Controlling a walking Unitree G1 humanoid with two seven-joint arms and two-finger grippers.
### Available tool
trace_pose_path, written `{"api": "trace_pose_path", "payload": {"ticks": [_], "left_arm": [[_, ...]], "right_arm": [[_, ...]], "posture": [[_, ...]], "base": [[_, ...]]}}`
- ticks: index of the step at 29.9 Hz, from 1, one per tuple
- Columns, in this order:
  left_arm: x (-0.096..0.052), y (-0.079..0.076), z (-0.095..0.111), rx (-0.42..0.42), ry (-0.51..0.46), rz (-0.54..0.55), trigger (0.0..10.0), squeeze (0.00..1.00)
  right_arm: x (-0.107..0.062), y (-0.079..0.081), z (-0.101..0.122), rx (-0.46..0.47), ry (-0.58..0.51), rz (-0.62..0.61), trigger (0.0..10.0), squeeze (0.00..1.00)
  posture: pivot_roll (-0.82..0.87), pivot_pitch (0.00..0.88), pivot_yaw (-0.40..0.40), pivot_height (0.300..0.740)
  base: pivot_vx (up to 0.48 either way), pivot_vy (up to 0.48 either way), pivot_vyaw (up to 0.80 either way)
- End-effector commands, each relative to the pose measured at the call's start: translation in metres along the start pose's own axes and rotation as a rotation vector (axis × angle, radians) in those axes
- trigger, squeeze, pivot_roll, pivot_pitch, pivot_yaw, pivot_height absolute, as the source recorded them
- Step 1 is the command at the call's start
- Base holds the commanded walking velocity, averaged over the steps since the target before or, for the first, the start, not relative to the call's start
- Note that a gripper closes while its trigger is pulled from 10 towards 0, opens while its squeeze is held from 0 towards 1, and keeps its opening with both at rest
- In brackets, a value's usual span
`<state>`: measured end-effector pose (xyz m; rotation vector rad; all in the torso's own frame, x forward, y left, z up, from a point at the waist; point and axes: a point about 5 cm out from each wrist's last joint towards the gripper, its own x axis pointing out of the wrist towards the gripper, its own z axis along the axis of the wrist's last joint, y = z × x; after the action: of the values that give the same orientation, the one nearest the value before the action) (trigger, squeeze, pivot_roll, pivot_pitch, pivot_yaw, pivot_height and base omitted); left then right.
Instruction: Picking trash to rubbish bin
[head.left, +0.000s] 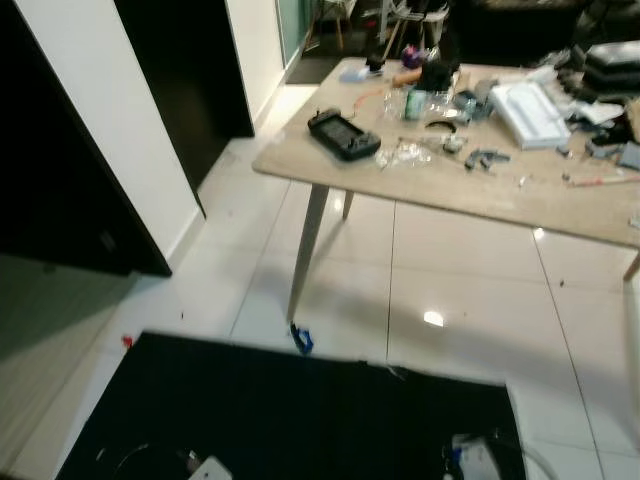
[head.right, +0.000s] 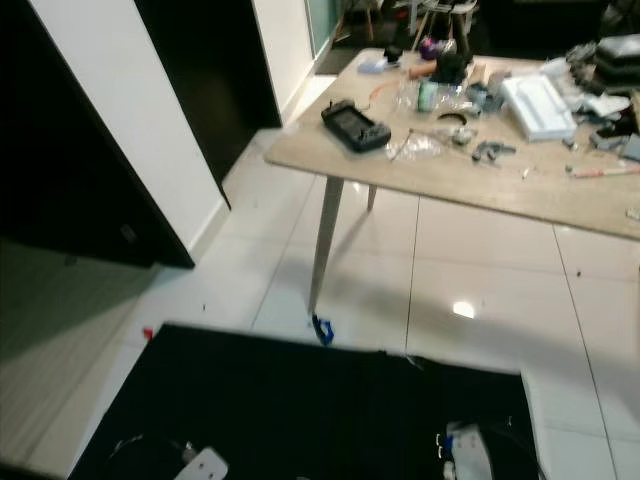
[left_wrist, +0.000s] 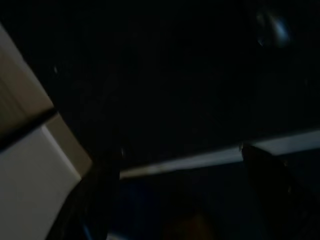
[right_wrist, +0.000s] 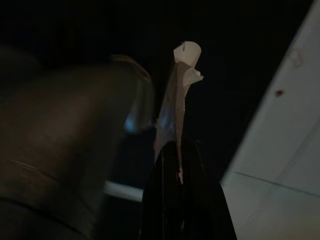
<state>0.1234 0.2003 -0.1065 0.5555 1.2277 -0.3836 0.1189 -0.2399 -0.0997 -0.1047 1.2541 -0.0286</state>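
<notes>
Right wrist view shows the right gripper (right_wrist: 177, 150) with its two black fingers pressed together on a pale strip of paper trash (right_wrist: 176, 100) that sticks out beyond the tips. Left gripper (left_wrist: 175, 170) hangs in the dark, fingers apparently spread, though the picture is too dim to be sure. Ahead stands a cluttered wooden table (head.left: 470, 195) on white floor tiles (head.left: 450, 300), with a black mat (head.left: 300, 415) near the robot.

Floor tiles (head.left: 460, 290): glossy white, ceiling light mirrored in them. Table (head.left: 500, 195): matt pale wood-look top. Black mat (head.left: 290, 420) at my twelve o'clock: flat, matt. Handheld console (head.left: 343, 134) at twelve o'clock: black plastic. My right gripper (right_wrist: 172, 155) pinches a crumpled, thin white paper scrap (right_wrist: 177, 95).
</notes>
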Motion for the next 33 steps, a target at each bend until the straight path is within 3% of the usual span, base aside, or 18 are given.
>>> {"api": "trace_pose_path", "payload": {"ticks": [1,7,27,33], "left_arm": [[-0.0005,-0.0016,-0.0078,0.002,0.024,-0.002,10.0,0.00],[-0.0004,-0.0066,-0.0108,0.003,0.030,-0.010,10.0,0.00],[-0.0011,-0.0008,-0.0124,0.010,0.033,-0.002,10.0,0.00],[-0.0001,-0.0061,-0.0079,0.013,0.026,-0.008,10.0,0.00]], "right_arm": [[0.0011,0.0091,-0.0038,-0.077,0.016,0.029,10.0,0.00],[0.0012,0.0096,-0.0044,-0.124,0.025,0.035,10.0,0.00],[0.0017,0.0134,-0.0036,-0.160,0.023,0.046,10.0,0.00],[0.0017,0.0138,-0.0036,-0.166,0.024,0.049,10.0,0.00]], "posture": [[-0.05,0.055,0.066,0.740],[-0.05,0.059,0.065,0.740],[-0.05,0.058,0.073,0.740],[-0.05,0.058,0.073,0.740]], "base": [[0.000,0.000,0.73],[0.000,0.000,0.73],[0.000,0.000,0.73],[0.000,0.000,0.73]]}}
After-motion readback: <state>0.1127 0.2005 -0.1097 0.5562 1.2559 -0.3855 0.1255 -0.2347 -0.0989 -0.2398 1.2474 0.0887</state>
